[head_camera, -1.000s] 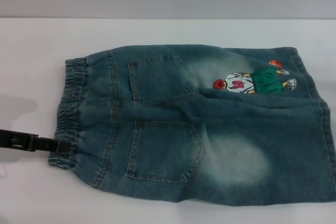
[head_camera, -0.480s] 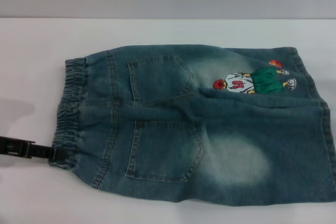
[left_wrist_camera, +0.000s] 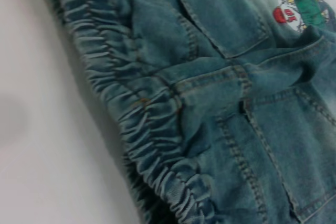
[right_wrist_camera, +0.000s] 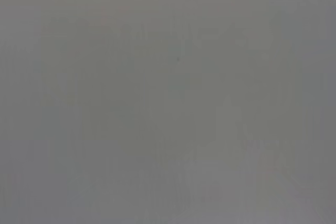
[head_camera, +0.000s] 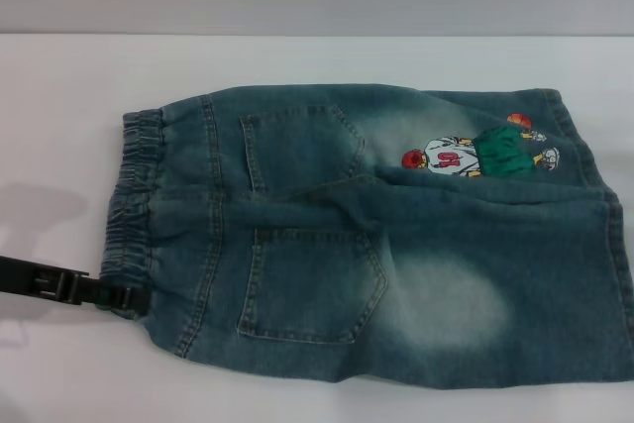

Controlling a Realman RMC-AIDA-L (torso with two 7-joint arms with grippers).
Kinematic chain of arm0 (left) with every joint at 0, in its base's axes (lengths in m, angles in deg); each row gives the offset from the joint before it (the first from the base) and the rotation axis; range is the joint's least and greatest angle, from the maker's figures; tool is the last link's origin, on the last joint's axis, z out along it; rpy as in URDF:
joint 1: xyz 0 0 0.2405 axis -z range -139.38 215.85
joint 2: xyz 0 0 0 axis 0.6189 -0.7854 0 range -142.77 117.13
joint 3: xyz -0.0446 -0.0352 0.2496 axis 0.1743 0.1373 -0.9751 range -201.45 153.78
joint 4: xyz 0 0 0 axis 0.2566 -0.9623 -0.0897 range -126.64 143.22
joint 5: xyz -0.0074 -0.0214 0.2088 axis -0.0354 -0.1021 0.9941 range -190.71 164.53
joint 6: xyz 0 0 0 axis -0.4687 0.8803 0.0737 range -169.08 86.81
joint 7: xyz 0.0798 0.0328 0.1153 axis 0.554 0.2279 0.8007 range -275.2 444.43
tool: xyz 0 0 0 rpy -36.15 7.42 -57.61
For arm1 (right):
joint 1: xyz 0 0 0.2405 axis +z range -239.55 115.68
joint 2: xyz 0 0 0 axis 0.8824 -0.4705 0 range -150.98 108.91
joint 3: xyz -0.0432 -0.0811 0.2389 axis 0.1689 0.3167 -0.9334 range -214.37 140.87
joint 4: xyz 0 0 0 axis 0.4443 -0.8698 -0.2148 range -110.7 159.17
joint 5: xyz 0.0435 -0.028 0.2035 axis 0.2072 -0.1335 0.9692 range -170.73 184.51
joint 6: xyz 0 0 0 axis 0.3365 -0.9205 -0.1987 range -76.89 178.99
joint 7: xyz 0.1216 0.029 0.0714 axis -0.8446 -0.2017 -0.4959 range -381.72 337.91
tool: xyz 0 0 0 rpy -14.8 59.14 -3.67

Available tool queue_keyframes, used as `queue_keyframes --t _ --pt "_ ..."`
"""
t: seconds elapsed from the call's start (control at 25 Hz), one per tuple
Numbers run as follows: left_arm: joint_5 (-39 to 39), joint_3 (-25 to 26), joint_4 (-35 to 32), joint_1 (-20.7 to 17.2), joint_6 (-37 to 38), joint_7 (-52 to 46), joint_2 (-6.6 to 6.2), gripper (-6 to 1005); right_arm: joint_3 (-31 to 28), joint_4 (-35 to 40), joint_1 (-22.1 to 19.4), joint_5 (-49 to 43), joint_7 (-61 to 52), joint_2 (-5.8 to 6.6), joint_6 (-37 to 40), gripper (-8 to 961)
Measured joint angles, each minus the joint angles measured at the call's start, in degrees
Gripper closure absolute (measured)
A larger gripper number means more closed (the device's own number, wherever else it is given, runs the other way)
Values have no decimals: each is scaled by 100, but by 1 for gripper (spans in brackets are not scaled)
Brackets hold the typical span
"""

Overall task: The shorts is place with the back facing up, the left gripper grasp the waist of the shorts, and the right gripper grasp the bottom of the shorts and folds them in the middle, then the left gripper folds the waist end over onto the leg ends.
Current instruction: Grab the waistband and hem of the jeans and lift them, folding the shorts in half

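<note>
Lying spread flat on the white desk [head_camera: 59,106], the shorts [head_camera: 396,245] show pockets and a cartoon print [head_camera: 480,153] numbered "10". Left pincer [head_camera: 127,297] has slid slightly rightward since earlier, now at the waist's [head_camera: 129,205] near corner; cannot tell its grip. Right pincer not visible. Grey wall behind.

Faded blue-green denim shorts [head_camera: 376,235] with pale washed patches, lying on a white table [head_camera: 59,96]; a cartoon figure [head_camera: 480,153] in red, white, green and orange is printed on one leg; the left gripper [head_camera: 119,296] is black
</note>
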Motion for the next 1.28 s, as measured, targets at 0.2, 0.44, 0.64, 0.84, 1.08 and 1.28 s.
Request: queue_keyframes --t 0.2,0.44,0.64,0.84,1.08,1.28 --pt "-3 10 -2 72 23 18 26 284 4 0 -16 0 2 0 0 185" --pt "30 3 45 96 -71 39 29 297 3 -11 -29 0 4 0 0 185" --pt "34 8 47 86 -127 8 29 308 2 -18 -34 0 4 0 0 184" --pt "37 8 11 52 -194 -99 29 319 2 -4 -35 0 4 0 0 185" --pt "39 -26 -23 77 -186 -148 29 452 2 0 -36 0 4 5 0 185" --pt "75 -4 -31 94 -251 -115 29 671 2 0 -35 0 4 8 0 186"
